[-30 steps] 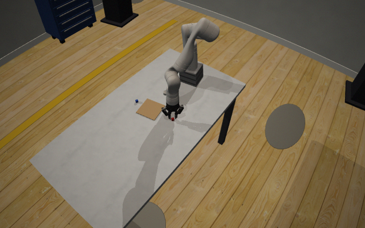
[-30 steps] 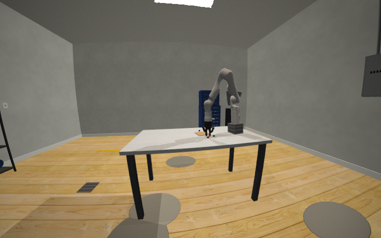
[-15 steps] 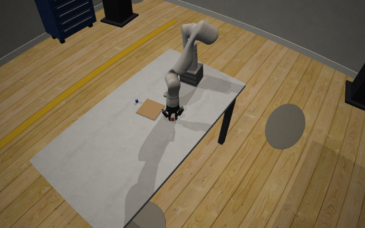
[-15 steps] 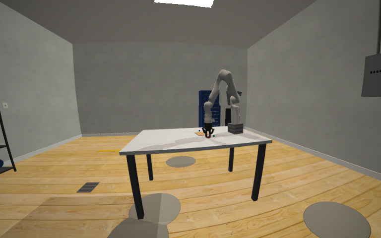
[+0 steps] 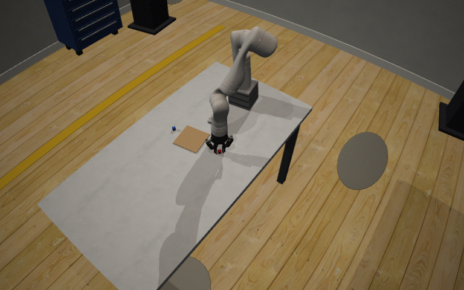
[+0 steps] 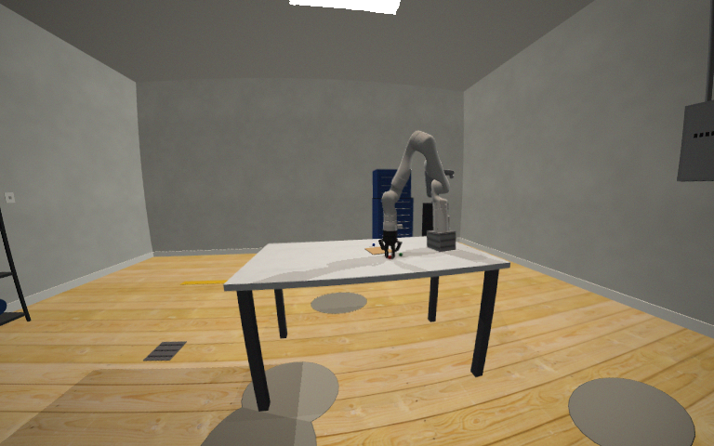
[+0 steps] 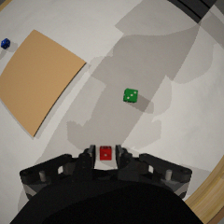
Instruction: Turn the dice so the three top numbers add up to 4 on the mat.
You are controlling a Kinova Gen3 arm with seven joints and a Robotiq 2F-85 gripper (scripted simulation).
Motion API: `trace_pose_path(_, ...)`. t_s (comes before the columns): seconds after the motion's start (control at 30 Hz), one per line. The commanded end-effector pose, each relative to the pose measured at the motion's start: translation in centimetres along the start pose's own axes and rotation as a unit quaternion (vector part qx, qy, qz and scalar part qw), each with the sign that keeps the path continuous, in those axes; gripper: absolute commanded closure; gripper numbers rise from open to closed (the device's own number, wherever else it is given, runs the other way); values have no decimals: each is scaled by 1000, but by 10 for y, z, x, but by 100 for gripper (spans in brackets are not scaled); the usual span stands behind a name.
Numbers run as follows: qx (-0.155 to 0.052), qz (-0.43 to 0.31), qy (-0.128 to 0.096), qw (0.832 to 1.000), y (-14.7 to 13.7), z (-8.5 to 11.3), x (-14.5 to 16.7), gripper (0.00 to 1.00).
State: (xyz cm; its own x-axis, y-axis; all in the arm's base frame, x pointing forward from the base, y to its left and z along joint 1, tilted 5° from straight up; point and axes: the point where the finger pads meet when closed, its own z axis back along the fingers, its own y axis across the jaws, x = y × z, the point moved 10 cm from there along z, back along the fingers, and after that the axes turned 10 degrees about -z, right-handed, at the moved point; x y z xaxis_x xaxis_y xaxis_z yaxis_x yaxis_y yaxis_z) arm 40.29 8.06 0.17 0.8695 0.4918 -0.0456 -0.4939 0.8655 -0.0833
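My gripper points down and is partly open. Its fingertips stand on either side of the red die, with narrow gaps visible in the wrist view. The red die shows two pips on the face towards the wrist camera. The green die lies on the table with three pips up; the arm hides it in the top view. The blue die lies beyond the mat; its top number is unreadable. The tan mat lies flat, bearing no dice.
The pale table carries the arm's dark base block beyond the green die. The table's long edge runs past the red die's side opposite the mat. A blue cabinet stands away from the table.
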Motion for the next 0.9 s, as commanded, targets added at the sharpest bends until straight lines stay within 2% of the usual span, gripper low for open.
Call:
trace_pose_path(0.0,0,0,-1,1000,0,1,0,69)
trace_pose_path(0.8,0,0,-1,1000,0,1,0,69)
trace_pose_path(0.83,0,0,-1,1000,0,1,0,89)
trace_pose_path(0.87,0,0,-1,1000,0,1,0,89)
